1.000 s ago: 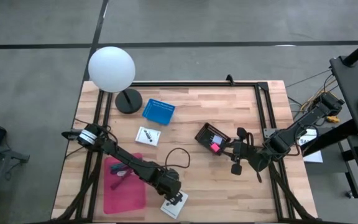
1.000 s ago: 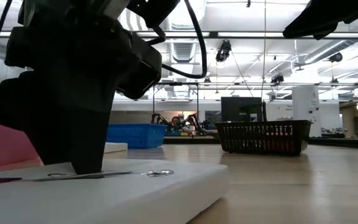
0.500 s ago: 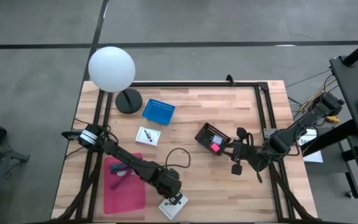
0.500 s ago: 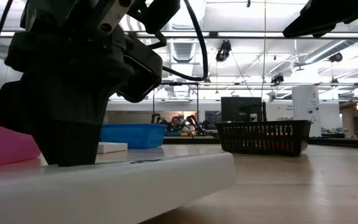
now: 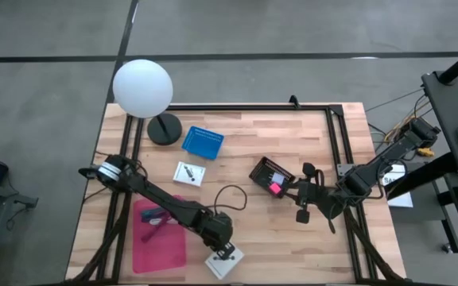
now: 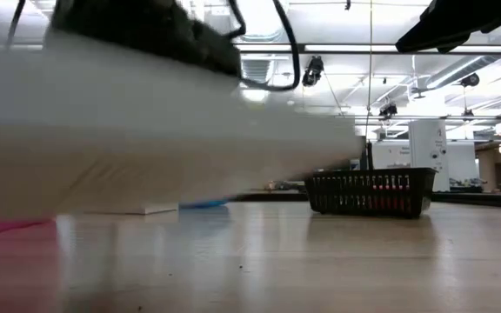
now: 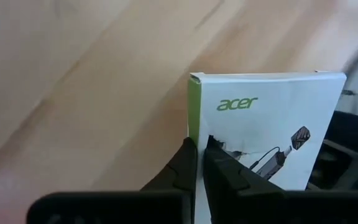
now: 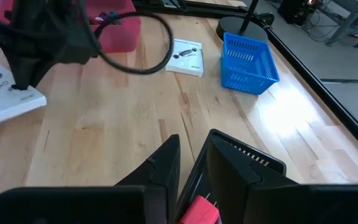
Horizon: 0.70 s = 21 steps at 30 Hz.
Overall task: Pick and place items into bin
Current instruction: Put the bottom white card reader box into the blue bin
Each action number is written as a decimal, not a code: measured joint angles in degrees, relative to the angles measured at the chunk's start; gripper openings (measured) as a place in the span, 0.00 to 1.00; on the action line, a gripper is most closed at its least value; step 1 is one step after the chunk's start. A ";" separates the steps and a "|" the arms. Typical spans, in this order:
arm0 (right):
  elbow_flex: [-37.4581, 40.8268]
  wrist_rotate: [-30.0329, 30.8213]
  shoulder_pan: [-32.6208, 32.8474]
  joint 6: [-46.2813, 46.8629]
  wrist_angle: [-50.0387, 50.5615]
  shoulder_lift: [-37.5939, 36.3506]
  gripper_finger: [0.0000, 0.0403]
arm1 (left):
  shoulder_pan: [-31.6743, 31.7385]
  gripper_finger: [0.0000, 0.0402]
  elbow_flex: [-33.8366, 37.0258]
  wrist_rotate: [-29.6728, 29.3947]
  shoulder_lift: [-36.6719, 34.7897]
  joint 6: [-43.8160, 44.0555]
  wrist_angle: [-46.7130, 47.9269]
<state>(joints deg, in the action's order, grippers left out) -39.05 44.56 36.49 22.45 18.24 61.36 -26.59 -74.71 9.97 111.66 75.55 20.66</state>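
A white Acer-printed box hangs near the table's near edge under my left gripper, which is shut on it. The low view shows the box off the wood and blurred. My right gripper hovers above a black mesh basket right of the table's middle, part shut. A pink item lies inside the basket. A pink tray holding pens rests flat at the near left. My left gripper pinches the white box between its two fingers at one edge, beside the box's green side, coming from above. The box is lifted clear of the table and tilted. My right gripper is well above the black basket, coming level from the table's right. The basket stands on the table.
A blue mesh basket and a second white box lie toward the far left. A lamp with a white globe and black base stands at the far left corner. A black cable loops above the left wrist.
My left gripper has risen with the white box in its hold. The box lay flat on the table a second ago, then tipped up at one end, and now hangs clear of the wood. The right arm has kept still.
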 joint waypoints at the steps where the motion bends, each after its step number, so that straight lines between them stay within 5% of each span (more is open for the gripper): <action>1: 0.00 0.00 0.00 -0.04 0.00 0.00 0.17 | 0.31 0.00 -0.06 0.00 -0.54 -0.33 -0.24; 9: -0.02 -0.04 0.00 0.56 0.09 -0.14 0.17 | 2.58 0.00 -0.11 -3.74 -4.85 -4.48 -0.63; 21: -0.02 1.77 -0.02 4.59 -1.10 -5.92 0.19 | 6.14 0.00 -0.21 -25.08 -14.37 -9.68 -0.62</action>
<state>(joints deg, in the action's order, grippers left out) -39.07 46.33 36.47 27.04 17.14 55.44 -20.45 -74.91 -15.12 97.29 65.87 20.04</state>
